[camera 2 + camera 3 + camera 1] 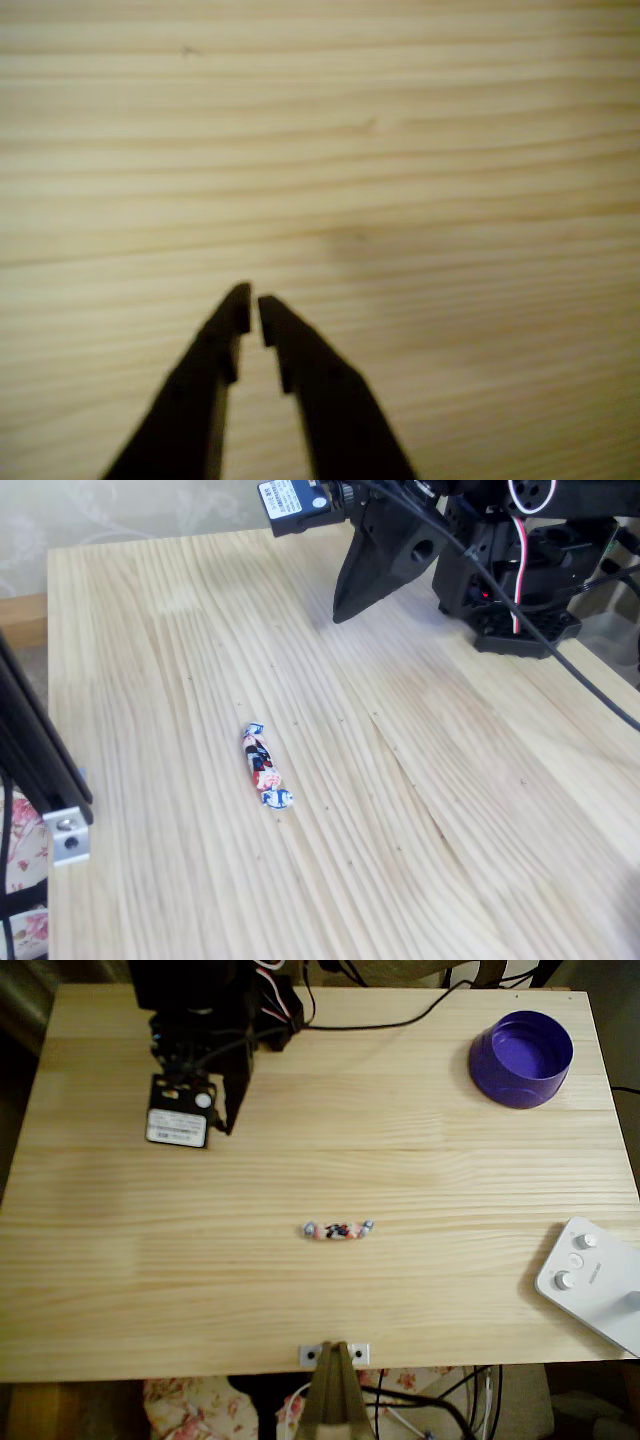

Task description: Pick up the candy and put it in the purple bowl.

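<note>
The candy (338, 1230) lay mid-table, its long axis running left to right in the overhead view, well apart from my gripper (226, 1125) at upper left. My jaws were nearly closed, holding nothing.

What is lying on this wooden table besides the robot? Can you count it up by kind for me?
Small pinkish-red wrapped candy with twisted ends: 1
Round deep purple plastic bowl: 1
White device with round knobs: 1
Total: 3
</note>
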